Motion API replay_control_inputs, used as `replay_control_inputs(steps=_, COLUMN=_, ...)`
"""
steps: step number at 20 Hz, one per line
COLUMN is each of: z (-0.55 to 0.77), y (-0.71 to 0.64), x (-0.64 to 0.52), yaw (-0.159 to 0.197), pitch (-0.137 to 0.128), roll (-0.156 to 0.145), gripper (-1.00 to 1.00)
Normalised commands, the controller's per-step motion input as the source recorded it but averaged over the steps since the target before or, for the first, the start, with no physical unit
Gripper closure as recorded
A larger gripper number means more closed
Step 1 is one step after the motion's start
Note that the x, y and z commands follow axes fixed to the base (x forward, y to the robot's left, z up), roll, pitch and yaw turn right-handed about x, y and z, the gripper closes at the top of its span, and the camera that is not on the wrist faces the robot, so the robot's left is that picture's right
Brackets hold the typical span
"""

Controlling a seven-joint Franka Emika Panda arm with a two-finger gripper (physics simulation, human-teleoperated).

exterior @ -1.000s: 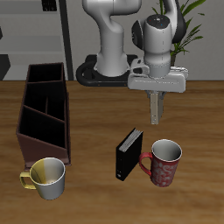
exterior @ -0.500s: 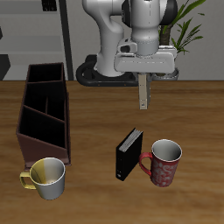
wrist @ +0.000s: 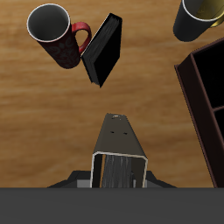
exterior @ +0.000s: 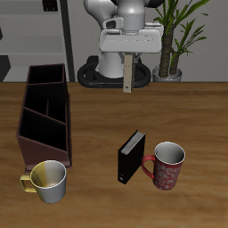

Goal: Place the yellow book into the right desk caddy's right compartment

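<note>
My gripper [exterior: 130, 59] is shut on the yellow book [exterior: 129, 77], a thin yellowish-grey book that hangs upright below the fingers, high above the back of the table. In the wrist view the book [wrist: 117, 150] shows edge-on between the jaws. The right desk caddy [exterior: 44, 111], a long dark reddish-brown box with inner partitions, stands on the table well to the side of the gripper and nearer the front. Part of it shows in the wrist view [wrist: 203, 92]. Its compartments look empty.
A thicker black book [exterior: 132, 156] stands upright near the front, beside a red mug [exterior: 166, 166]. A yellow mug [exterior: 49, 181] sits at the caddy's front end. The robot base and a potted plant [exterior: 178, 36] stand at the back.
My gripper has risen and moved back and toward the caddy's side with the yellow book still in it. Nothing on the table has moved.
</note>
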Motion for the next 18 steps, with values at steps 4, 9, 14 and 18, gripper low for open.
replay_control_inputs(steps=4, z=0.20, y=-0.70, x=-0.11, yaw=-0.001, pitch=-0.037, roll=-0.075, gripper=1.00)
replay_control_inputs(steps=9, z=0.10, y=-0.55, x=-0.21, yaw=-0.009, pitch=-0.021, roll=-0.065, gripper=1.00)
replay_control_inputs(steps=14, z=0.04, y=-0.46, x=-0.30, yaw=-0.014, pitch=-0.022, roll=-0.049, gripper=1.00)
replay_control_inputs(steps=18, z=-0.01, y=-0.30, x=-0.21, yaw=0.014, pitch=-0.011, roll=-0.031, gripper=1.00)
